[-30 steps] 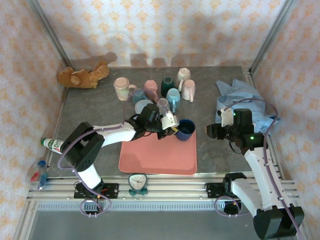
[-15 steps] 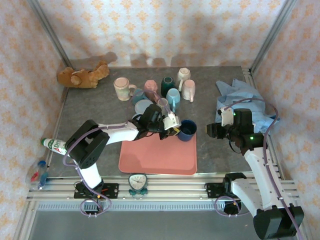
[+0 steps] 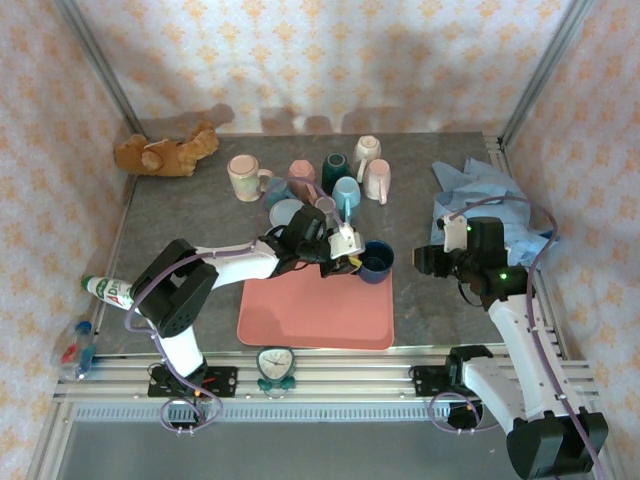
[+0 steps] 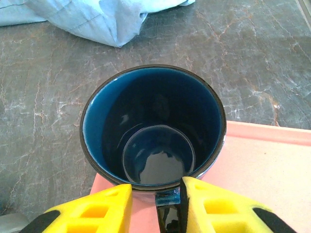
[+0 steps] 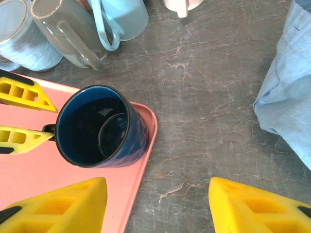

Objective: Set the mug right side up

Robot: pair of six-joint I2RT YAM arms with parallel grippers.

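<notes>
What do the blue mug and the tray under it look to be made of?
Mug: likely glazed ceramic. It is glossy dark blue, with sharp reflections inside and a thick rim.
Tray: probably plastic. It is matte pink and smooth, with a rounded raised edge.

The mug (image 4: 153,141) just ahead of the left fingers (image 4: 121,199) looks like glazed ceramic: dark blue and glossy, with bright reflections on its inner base. Those 2 fingers are matt yellow plastic with moulded hollows. Beneath them the pink tray (image 4: 272,165) is smooth, dull and plastic-looking. Beyond the mug, the table (image 4: 243,63) has a grey, veined, stone-like face with little sheen. Farther ahead lies pale blue cloth (image 4: 97,14), soft and creased. Ahead of the right fingers (image 5: 73,194), the pale mugs (image 5: 58,19) show a smooth glaze.
</notes>
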